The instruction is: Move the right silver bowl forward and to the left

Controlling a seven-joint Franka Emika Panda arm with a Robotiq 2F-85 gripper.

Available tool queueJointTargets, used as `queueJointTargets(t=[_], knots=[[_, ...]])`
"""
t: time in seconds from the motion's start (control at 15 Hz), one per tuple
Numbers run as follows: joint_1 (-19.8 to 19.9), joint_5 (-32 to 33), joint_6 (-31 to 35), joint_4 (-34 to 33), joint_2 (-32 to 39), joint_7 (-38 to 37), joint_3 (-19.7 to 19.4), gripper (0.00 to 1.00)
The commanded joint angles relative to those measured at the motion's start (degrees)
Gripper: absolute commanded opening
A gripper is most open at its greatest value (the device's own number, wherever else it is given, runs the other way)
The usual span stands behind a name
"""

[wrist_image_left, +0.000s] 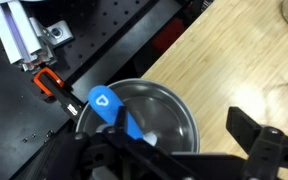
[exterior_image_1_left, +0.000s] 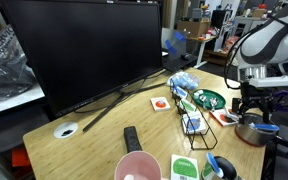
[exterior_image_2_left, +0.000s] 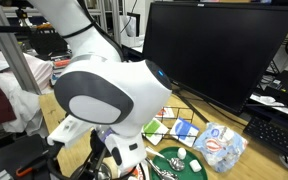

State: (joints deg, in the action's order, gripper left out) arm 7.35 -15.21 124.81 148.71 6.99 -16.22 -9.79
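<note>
At the wooden table [wrist_image_left: 234,50] edge, gripper [wrist_image_left: 174,150], jaws spread, hung just above the right silver bowl [wrist_image_left: 164,105], apparently aligned to pinch its rim.

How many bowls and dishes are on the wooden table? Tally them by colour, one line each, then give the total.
Silver bowl: 1
Pink bowl: 1
Dark green dish: 1
Total: 3
Not counted, as they are too unclear to class: the green and white item and the blue and white item beside the pink bowl.
</note>
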Motion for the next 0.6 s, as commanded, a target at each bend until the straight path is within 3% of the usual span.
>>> queueJointTargets(t=[0.0,0.53], knots=[[0.0,-0.8,0.9,-2.1,2.1,-1.8,0.6,1.00],[-0.4,-0.7,0.6,-7.2,6.3,-1.1,1.3,1.00]])
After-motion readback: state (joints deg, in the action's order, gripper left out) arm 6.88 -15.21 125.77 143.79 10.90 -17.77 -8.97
